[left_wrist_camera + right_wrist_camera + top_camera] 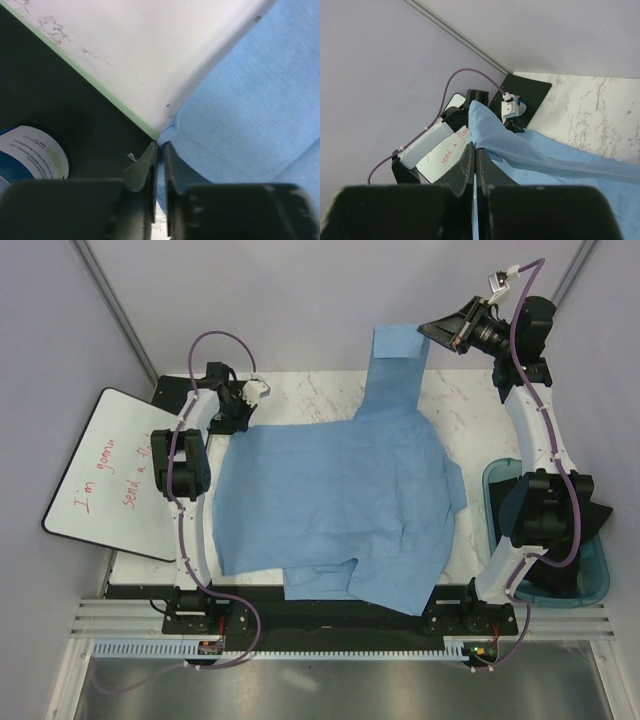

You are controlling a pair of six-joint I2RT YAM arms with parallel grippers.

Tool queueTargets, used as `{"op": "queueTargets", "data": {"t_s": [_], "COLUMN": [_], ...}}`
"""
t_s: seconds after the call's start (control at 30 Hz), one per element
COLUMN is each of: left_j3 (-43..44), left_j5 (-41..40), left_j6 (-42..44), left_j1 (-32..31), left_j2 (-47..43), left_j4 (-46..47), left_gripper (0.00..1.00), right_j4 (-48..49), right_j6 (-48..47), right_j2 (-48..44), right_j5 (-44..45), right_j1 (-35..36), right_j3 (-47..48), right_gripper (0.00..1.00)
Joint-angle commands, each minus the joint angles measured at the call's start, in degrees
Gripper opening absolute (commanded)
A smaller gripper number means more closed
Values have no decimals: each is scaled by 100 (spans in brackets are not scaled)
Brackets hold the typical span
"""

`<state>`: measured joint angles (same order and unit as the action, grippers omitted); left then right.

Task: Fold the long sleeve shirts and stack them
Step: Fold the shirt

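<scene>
Well, one whiteboard sits far left and one light-blue shirt lies spread mid-frame. Two claws: the left gripper, upper left, is pinched almost together on its corner, plain only from its wrist; the right gripper, upper right, clamps one lifted sleeve.

A single long sleeve shirt, plain light blue and thin, lies spread mostly flat and lightly creased across the middle of the bench. Its 6 o'clock edge overhangs the bench's near side. One sleeve stretches toward 1 o'clock, its end lifted in the closed right end effector.
</scene>
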<state>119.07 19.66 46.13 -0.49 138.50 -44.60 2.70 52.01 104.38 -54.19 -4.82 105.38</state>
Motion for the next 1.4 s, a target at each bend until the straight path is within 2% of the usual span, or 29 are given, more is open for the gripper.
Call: {"op": "queueTargets", "data": {"t_s": [0.0,0.1,0.37,0.57,0.8,0.93,1.2,1.23,1.3,1.37], "left_j3": [73,3,-770,-1921,-3721,-4312,-5191,-5287,-5490,-5656], "left_j5": [310,477,688,644,653,574,530,487,416,355], "left_j6": [-7,-165,71,580,1433,1653,2163,2242,2260,2295], "left_j1": [-4,-4,-4,-4,-4,-4,-3,-4,5,5], "left_j2": [-348,-577,-1623,-2562,-3661,-4049,-4708,-4857,-4990,-5182], "left_j4": [48,65,162,451,1039,1322,1305,1305,1270,1191], "left_gripper": [8,2,2,2,2,2,12,18,22,32], "right_j4": [319,371,354,-120,-1015,-1517,-3283,-3380,-3749,-4152], "right_j6": [160,292,398,-23,-401,-691,-1895,-2035,-2317,-2624], "right_j2": [-304,-435,-1173,-1920,-2799,-3397,-4091,-4144,-4276,-4338], "right_j5": [-126,-135,-328,-451,-662,-742,-724,-759,-733,-689], "right_j1": [25,16,25,-28,-291,-379,-406,-397,-406,-406], "right_j3": [114,114,-403,-1097,-1740,-2135,-2470,-2505,-2488,-2513], "right_gripper": [0,0,0,0,0,0,0,0,0,0]}}
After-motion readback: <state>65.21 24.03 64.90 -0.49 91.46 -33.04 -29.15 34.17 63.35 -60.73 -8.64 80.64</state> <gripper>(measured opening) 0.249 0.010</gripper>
